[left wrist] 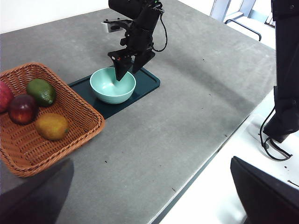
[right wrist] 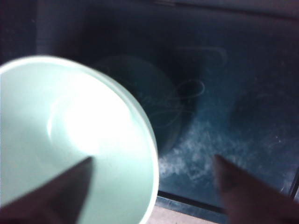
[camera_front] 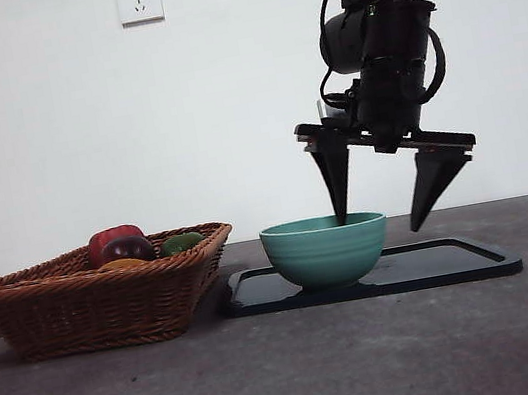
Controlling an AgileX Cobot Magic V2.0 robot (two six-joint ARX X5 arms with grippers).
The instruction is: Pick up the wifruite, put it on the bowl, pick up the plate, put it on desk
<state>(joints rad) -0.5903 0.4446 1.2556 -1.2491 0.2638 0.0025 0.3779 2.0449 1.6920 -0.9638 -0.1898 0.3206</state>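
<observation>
The orange-brown wifruite (left wrist: 51,126) lies in a wicker basket (left wrist: 79,135), its top just showing over the rim in the front view (camera_front: 121,265). The empty mint-green bowl (camera_front: 325,248) (left wrist: 112,85) (right wrist: 70,140) stands on the dark teal plate (camera_front: 438,265) (left wrist: 147,83) (right wrist: 224,93), a flat rectangular tray on the desk (camera_front: 294,375). My right gripper (camera_front: 379,224) (left wrist: 125,74) (right wrist: 153,159) is open and straddles the bowl's rim, one jaw inside the bowl and one outside over the plate. It holds nothing. My left gripper (left wrist: 152,160) waits far off, open and empty.
The basket (camera_front: 99,301) stands left of the plate, almost touching it, and also holds a dark red-purple fruit (left wrist: 22,108), a green fruit (left wrist: 41,91) and a red one (left wrist: 3,95). The desk's edge (left wrist: 201,172) runs near the left arm.
</observation>
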